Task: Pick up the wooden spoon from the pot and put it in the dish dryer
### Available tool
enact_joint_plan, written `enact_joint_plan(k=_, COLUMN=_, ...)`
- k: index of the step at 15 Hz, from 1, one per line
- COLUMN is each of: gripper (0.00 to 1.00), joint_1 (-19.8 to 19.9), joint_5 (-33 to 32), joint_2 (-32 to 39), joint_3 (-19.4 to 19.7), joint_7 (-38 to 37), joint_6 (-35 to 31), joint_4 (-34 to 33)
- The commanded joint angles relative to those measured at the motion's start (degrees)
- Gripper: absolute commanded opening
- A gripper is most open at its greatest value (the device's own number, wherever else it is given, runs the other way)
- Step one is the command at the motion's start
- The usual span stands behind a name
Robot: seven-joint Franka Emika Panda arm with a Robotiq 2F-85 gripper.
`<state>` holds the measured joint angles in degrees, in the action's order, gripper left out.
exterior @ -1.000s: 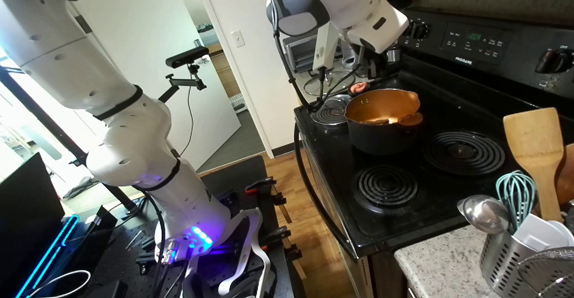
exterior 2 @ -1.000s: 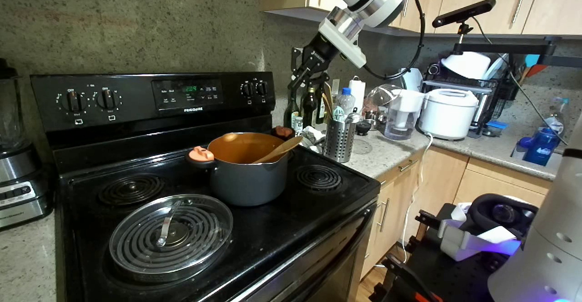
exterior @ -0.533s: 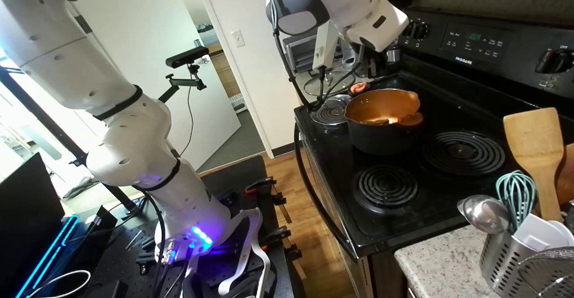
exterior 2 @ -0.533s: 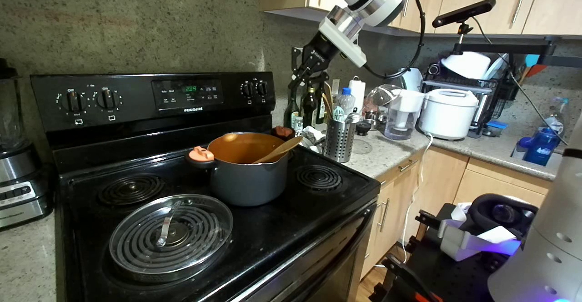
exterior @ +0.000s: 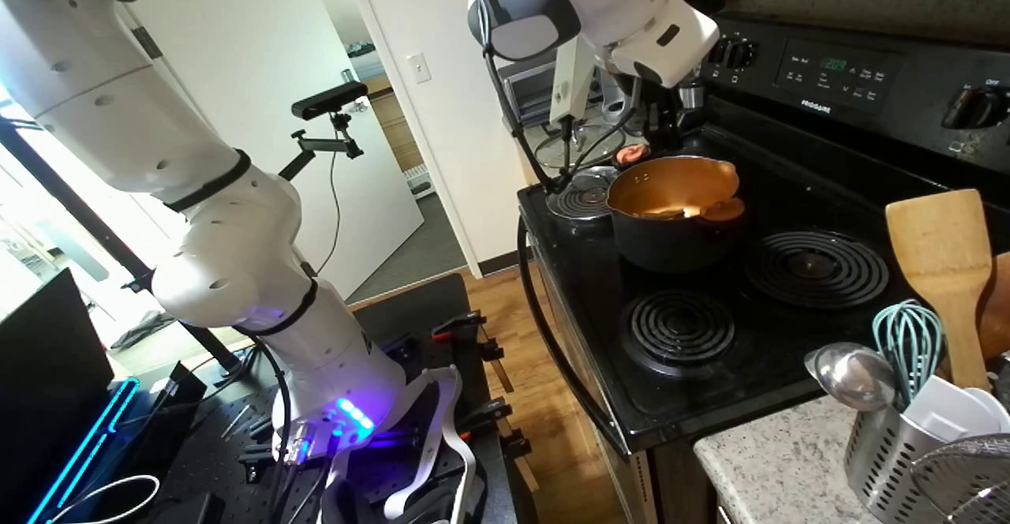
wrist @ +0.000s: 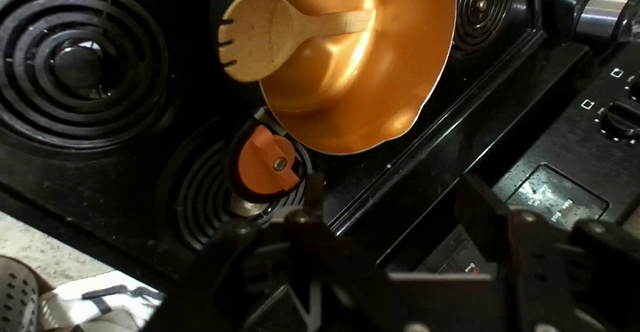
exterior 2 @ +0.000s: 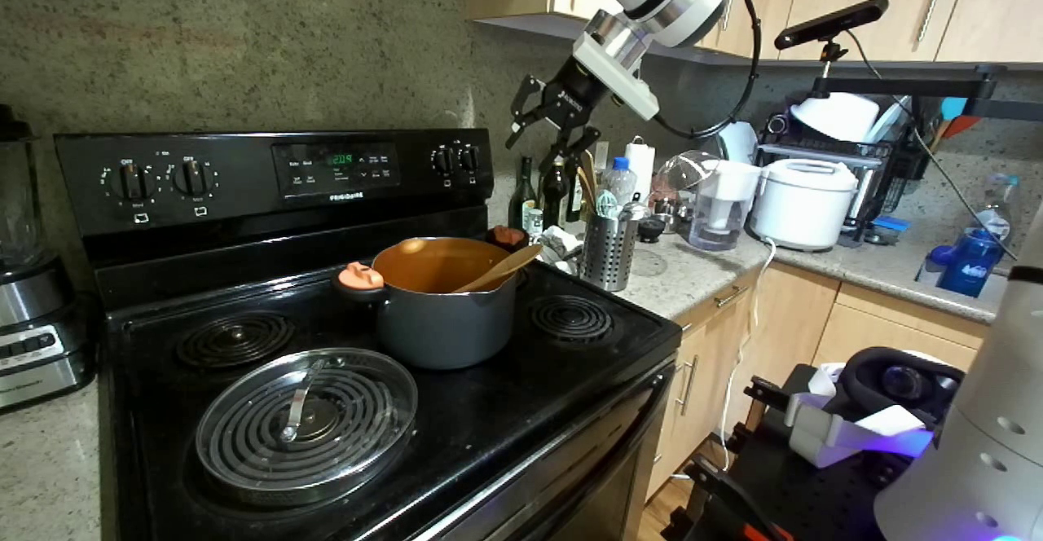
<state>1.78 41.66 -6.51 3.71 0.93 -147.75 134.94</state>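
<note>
Spread wide apart, the two fingers of the black Robotiq gripper [wrist: 390, 197] hang higher than the round, dark grey pot [exterior 2: 444, 329] with a shiny orange inside and well apart from it. This pot stands in the middle of the glossy black stove [exterior 2: 562, 386], among the coil burners [exterior: 681, 327], and it contains the light-brown wooden spoon [wrist: 295, 28]. The spoon's handle goes down inside the pot, while its rounded head, with three short slits in the end, reaches out over the pot's rim; whether the handle's end touches the floor or the wall, I cannot tell. Away from the pot, on the speckled grey stone counter [exterior: 777, 461], stands the cylindrical utensil caddy [exterior: 876, 461] of silver metal with round holes, visible in both exterior views. Inside it are standing a shiny metal ladle [exterior: 856, 374], a teal wire whisk [exterior: 907, 342], a broad, pale wooden spatula [exterior: 943, 271] with a squared end, and a white utensil [exterior: 951, 409]. Farther from the pot than this caddy, in an exterior view, there are a clear pitcher [exterior 2: 717, 223] with a white upper part, a rounded white rice cooker [exterior 2: 803, 207] with its lid on, and a black wire rack [exterior 2: 868, 150], which holds a white dish [exterior 2: 839, 120].
</note>
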Motion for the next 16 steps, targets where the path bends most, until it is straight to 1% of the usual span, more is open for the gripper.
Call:
enact_joint_plan(k=1, gripper=0.99, joint_1=0.4, joint_5=-2.6, joint_2=-1.3, joint_3=0.1, joint_7=-1.5, joint_6=1.6, joint_4=0.6)
enact_joint_plan(k=2, gripper=1.00, joint_1=0.4, joint_5=-3.7, joint_2=-1.1, joint_3=0.1, joint_7=-2.1, joint_6=1.9, joint_4=0.9)
enact_joint_plan(k=8, gripper=1.00, joint_1=0.4, joint_5=-13.3, joint_2=1.0, joint_3=-0.4, joint_7=-8.1, joint_6=2.7, joint_4=4.1)
enact_joint_plan(k=12, gripper=1.00, joint_1=0.3, joint_5=-17.9, joint_2=3.1, joint_3=-0.5, joint_7=-9.7, joint_6=2.3, joint_4=5.6)
enact_joint_plan(k=14, gripper=1.00, joint_1=0.2, joint_5=-17.7, joint_2=4.4, joint_3=-0.4, joint_7=-8.2, joint_6=1.9, joint_4=5.8)
enact_joint_plan(k=16, gripper=1.00, joint_1=0.0, joint_5=-15.8, joint_2=6.4, joint_3=-0.4, joint_7=-6.9, joint_6=0.9, joint_4=5.2)
